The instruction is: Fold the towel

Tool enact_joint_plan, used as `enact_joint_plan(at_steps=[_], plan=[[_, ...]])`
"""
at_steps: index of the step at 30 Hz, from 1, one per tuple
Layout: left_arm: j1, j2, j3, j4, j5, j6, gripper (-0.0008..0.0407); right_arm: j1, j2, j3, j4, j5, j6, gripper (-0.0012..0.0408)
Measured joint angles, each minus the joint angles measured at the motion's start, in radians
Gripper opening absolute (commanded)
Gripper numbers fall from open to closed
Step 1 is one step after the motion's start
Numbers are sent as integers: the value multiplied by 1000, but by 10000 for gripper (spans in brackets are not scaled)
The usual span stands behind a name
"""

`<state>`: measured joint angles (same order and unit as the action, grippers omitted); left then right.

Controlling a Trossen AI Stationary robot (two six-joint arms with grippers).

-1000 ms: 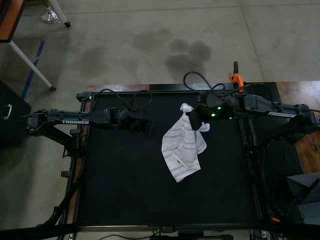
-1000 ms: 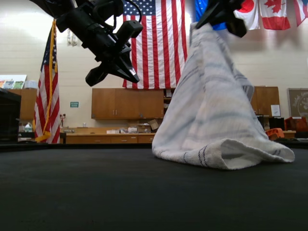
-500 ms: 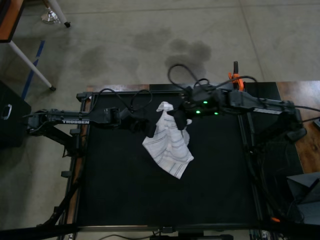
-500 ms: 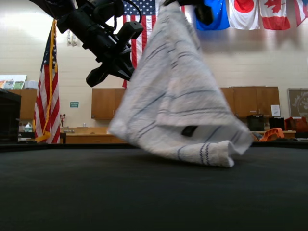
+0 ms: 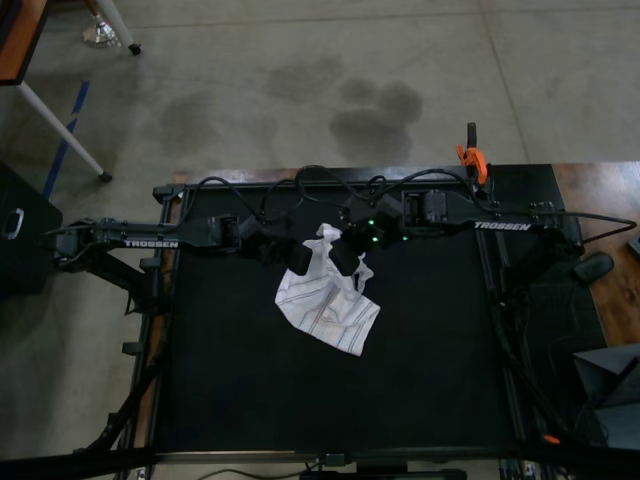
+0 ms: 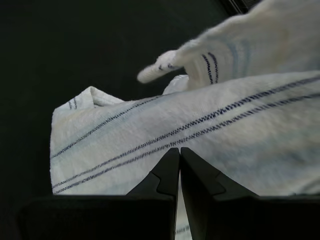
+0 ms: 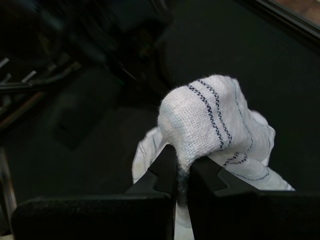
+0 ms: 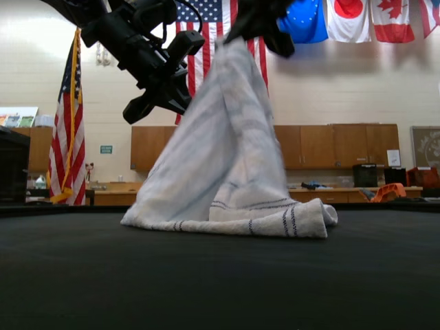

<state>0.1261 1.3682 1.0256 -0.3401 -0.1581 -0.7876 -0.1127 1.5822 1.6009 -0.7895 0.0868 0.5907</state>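
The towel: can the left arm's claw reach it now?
Probably yes. The left claw, shut and empty, hangs right beside the towel, which the right claw holds up; nothing stands between.

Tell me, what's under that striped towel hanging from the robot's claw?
Only the black mat shows beneath the towel, lifted by the right gripper. Anything under its bunched lower edge is covered.

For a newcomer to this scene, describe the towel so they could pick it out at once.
Start at the black mat between the two arms. Near its middle, the towel hangs from the right gripper, its lower edge resting on the mat. It is the only white, dark-striped cloth there.
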Motion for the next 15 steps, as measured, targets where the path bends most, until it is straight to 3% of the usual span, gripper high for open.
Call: enact_joint_plan(at_steps=[10,15], plan=[[0,0,0,1,0,0,0,-114,-30,-205,18,31,0,0],[0,-1,0,2,0,0,0,-195,-31,-303,100,39,0,0]])
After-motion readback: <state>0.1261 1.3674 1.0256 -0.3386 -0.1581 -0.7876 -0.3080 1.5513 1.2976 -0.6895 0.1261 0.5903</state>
